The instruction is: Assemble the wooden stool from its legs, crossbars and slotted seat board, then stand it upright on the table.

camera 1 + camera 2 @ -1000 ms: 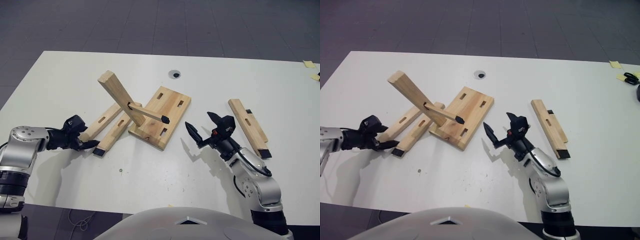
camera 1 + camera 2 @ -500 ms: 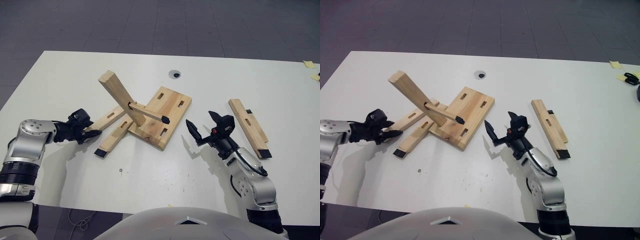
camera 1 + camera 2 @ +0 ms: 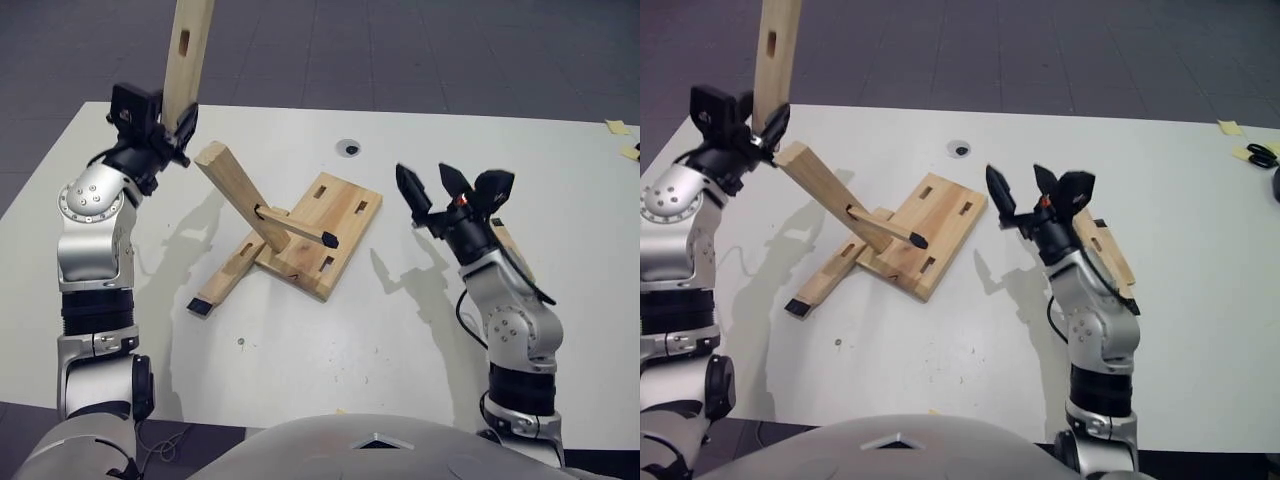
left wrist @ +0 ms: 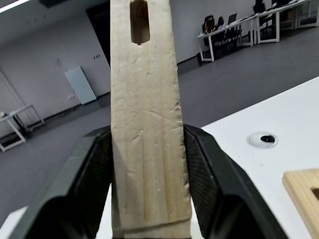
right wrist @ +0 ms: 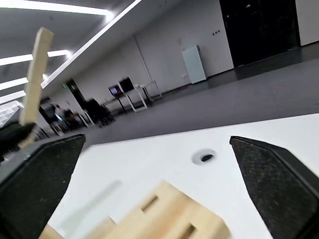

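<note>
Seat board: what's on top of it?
A tilted leg rises at its left edge, with a black-tipped crossbar reaching over the board. The leg's foot, and any slot holding it, is covered.

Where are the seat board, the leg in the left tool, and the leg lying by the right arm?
seat board (image 3: pixel 348 225), left eye view, bare face between slots
held leg (image 4: pixel 147 139), left wrist view, middle of broad face
lying leg (image 3: pixel 1112 262), right eye view, its visible top face

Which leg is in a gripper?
The leg held upright in the left gripper; the slanted leg stands in the seat board, the others lie flat.
</note>
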`<action>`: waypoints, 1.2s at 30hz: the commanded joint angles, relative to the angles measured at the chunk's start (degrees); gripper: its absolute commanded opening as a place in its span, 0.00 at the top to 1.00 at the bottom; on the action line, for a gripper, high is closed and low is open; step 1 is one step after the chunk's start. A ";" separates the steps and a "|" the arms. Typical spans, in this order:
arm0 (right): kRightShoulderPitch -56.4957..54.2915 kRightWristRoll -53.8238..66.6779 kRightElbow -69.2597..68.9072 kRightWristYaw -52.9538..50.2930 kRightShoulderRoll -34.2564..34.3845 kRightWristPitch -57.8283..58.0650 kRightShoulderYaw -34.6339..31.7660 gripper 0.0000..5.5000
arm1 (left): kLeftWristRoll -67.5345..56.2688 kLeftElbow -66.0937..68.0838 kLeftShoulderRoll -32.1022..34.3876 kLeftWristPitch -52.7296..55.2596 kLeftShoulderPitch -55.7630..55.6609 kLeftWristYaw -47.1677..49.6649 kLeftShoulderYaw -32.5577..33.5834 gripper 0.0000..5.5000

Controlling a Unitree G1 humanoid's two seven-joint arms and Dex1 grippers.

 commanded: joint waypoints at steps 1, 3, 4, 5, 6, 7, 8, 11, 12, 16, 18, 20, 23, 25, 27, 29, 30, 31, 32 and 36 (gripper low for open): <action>-15.04 30.75 -2.87 -6.96 1.01 5.24 -5.25 0.02 | -0.38 -2.59 5.13 -4.85 -8.59 -11.20 -4.39 0.63; -18.05 32.47 -1.48 -8.14 1.42 5.20 -4.45 0.02 | -1.32 -2.23 5.72 -5.09 -10.74 -14.82 -5.40 0.63; -19.22 32.30 -0.36 -8.51 1.56 5.12 -3.88 0.02 | -1.75 -1.86 5.74 -5.19 -11.38 -16.51 -5.83 0.63; -20.35 31.77 0.89 -8.43 1.57 5.06 -3.20 0.02 | -2.08 -1.64 5.75 -5.44 -11.75 -18.29 -6.33 0.63; -21.80 31.43 2.88 -8.16 1.76 5.00 -2.55 0.02 | -3.51 -1.84 5.47 -4.65 -11.84 -19.96 -6.40 0.63; -23.37 30.95 5.12 -7.78 1.99 4.86 -2.01 0.02 | -4.44 -1.94 5.22 -4.24 -11.94 -21.14 -6.40 0.63; -25.10 29.95 7.67 -7.10 2.16 4.54 -1.56 0.02 | -4.71 -1.81 5.14 -4.23 -12.11 -22.03 -6.74 0.63; -29.60 25.20 15.09 -4.83 2.16 2.35 -0.91 0.02 | -4.62 -1.63 4.89 -4.61 -12.45 -23.59 -7.89 0.63; -30.71 23.81 16.92 -4.45 2.22 1.48 -1.07 0.02 | -4.63 -1.53 4.69 -4.63 -12.59 -23.89 -8.10 0.63; -35.27 20.80 20.56 -2.05 3.12 -0.53 -1.45 0.02 | -4.27 -1.86 4.75 -4.65 -12.53 -24.46 -8.72 0.63; -37.49 19.46 22.02 -1.15 3.81 -1.35 -1.22 0.07 | -4.32 -2.09 4.81 -4.39 -12.23 -24.50 -8.84 0.63; -38.56 19.62 22.51 -1.11 4.91 -1.60 -1.61 0.14 | -4.09 -2.18 4.75 -4.56 -12.05 -24.48 -9.09 0.63; -38.53 20.08 22.20 -1.88 6.72 -1.30 -1.89 0.21 | -3.93 -2.35 4.62 -4.54 -11.92 -24.20 -9.21 0.63; -38.05 20.68 21.87 -2.65 7.89 -1.22 -2.32 0.28 | -3.80 -2.50 4.55 -4.59 -11.79 -24.07 -9.34 0.63; -37.08 21.09 20.77 -2.72 9.06 -1.32 -2.48 0.32 | -3.60 -2.69 4.46 -4.69 -11.43 -23.99 -9.58 0.63; -36.29 21.61 19.84 -3.16 10.12 -1.30 -2.73 0.38 | -3.67 -3.06 4.19 -4.36 -10.89 -23.73 -9.72 0.63; -36.00 21.71 19.52 -3.37 10.47 -1.27 -2.81 0.41 | -3.63 -3.33 4.09 -4.32 -10.58 -23.70 -9.88 0.63; -35.63 21.60 19.09 -3.59 10.78 -1.26 -2.79 0.44 | -3.45 -3.59 4.03 -4.43 -10.23 -23.73 -10.13 0.63; -35.42 21.48 18.82 -3.80 11.04 -1.25 -2.79 0.47 | -3.32 -3.78 4.02 -4.45 -10.02 -23.73 -10.25 0.63; -33.98 21.09 17.48 -4.36 11.77 -1.30 -2.62 0.58 | -3.15 -4.37 3.57 -4.23 -9.66 -23.56 -10.64 0.63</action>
